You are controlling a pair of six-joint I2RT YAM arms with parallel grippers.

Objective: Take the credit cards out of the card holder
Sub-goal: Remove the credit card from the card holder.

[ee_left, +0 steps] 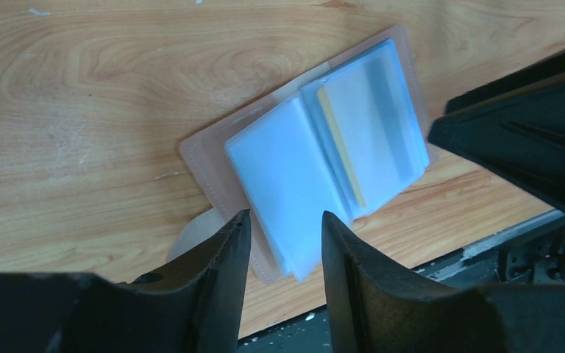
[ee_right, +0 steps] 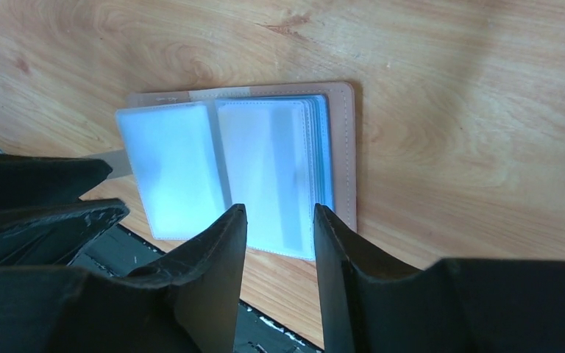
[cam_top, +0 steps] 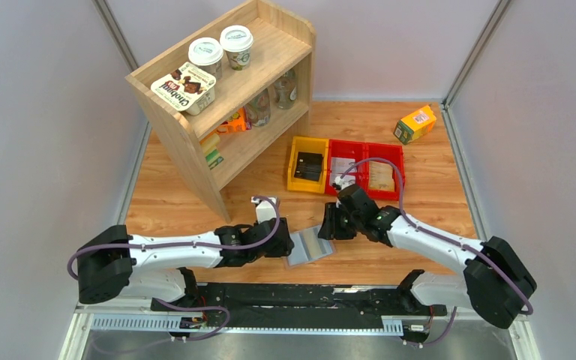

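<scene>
The card holder (cam_top: 310,244) lies open and flat on the wooden table between my two grippers, clear pocket pages up. In the left wrist view the card holder (ee_left: 316,169) shows a tan-yellow credit card's edge (ee_left: 340,157) inside a right-hand pocket. My left gripper (ee_left: 285,220) is open, its fingertips either side of the holder's near corner. In the right wrist view the card holder (ee_right: 243,162) shows a pale card (ee_right: 279,176) in its pocket. My right gripper (ee_right: 279,213) is open over the holder's near edge. From above, the left gripper (cam_top: 283,241) and right gripper (cam_top: 331,223) flank the holder.
A wooden shelf (cam_top: 225,97) with cups and jars stands at the back left. A yellow bin (cam_top: 307,163) and red bins (cam_top: 365,169) sit behind the holder. An orange-green carton (cam_top: 415,124) is at the far right. The black rail (cam_top: 300,296) runs along the near edge.
</scene>
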